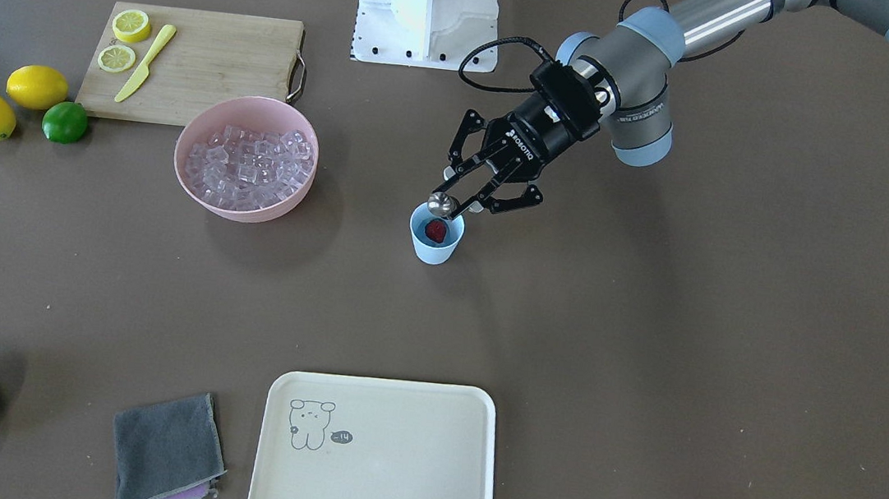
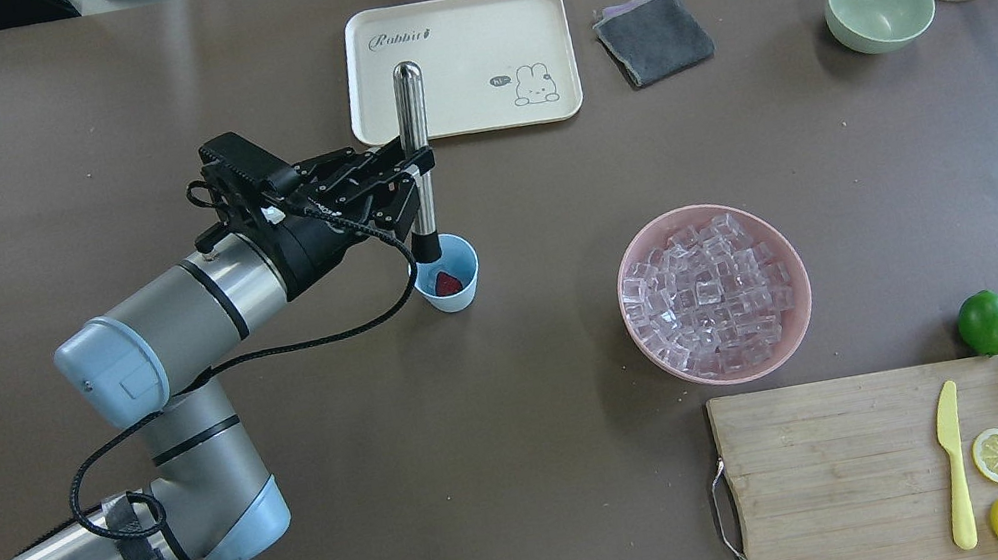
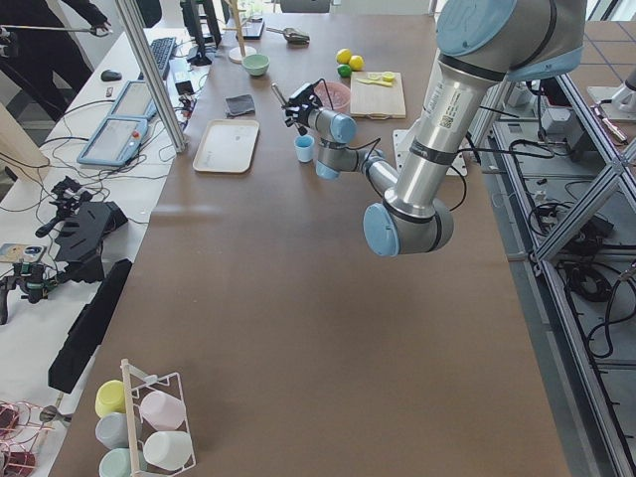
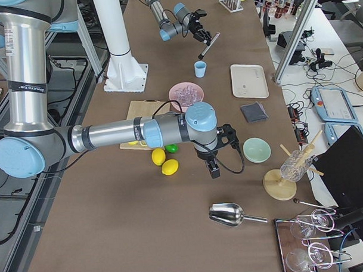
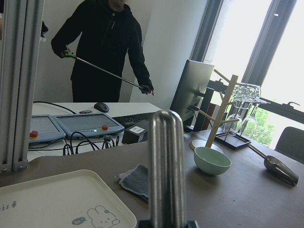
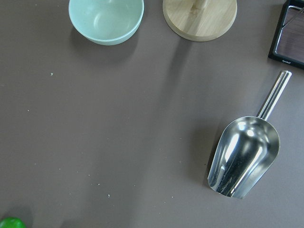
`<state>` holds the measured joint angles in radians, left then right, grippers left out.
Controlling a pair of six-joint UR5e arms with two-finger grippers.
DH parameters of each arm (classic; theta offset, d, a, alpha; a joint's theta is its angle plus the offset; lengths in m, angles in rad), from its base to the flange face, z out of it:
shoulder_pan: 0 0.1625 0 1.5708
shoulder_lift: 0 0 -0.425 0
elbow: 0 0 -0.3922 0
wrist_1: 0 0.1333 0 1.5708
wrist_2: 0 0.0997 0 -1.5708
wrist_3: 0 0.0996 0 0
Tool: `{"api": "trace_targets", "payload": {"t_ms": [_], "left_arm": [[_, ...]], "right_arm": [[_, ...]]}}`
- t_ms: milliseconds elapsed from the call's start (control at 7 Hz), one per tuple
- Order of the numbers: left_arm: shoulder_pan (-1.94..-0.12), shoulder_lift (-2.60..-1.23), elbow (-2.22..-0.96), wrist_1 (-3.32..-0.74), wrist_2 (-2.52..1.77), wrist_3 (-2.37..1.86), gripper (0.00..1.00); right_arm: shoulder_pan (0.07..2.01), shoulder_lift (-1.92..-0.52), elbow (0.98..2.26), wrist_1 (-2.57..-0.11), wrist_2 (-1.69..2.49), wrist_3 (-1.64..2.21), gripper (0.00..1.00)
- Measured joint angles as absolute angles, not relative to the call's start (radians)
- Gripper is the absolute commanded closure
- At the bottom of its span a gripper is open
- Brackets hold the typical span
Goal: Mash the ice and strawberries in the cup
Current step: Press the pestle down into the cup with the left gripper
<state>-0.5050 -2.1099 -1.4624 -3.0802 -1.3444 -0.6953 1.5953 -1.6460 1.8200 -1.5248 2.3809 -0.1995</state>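
Note:
The light-blue cup stands at mid-table, also in the front view. A red strawberry lies inside it. My left gripper is shut on a steel muddler and holds it upright, its lower end just above the cup's rim. In the front view the gripper is just behind the cup. The ice fills a pink bowl. My right gripper hangs above the table near the lemons; it is open.
A cream tray, grey cloth and pale green bowl lie along the far side. A cutting board holds lemon halves and a yellow knife. A lime and two lemons lie beside it. A metal scoop lies under the right wrist.

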Motion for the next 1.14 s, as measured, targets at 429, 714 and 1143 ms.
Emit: {"api": "trace_targets", "payload": {"t_ms": [429, 714, 1143], "left_arm": [[-0.506, -2.153, -1.342, -3.255, -1.312, -0.695, 1.0], [-0.504, -2.161, -1.314, -3.269, -1.308, -0.695, 1.0], [-0.474, -2.165, -1.276, -3.272, -1.307, -0.695, 1.0]], "right_arm": [[1.596, -1.655, 1.827, -1.525, 2.382, -0.202, 0.01], [1.597, -1.661, 1.828, -1.525, 2.385, -0.219, 0.01], [1.597, -1.665, 1.824, -1.525, 2.385, -0.227, 0.01]]}}
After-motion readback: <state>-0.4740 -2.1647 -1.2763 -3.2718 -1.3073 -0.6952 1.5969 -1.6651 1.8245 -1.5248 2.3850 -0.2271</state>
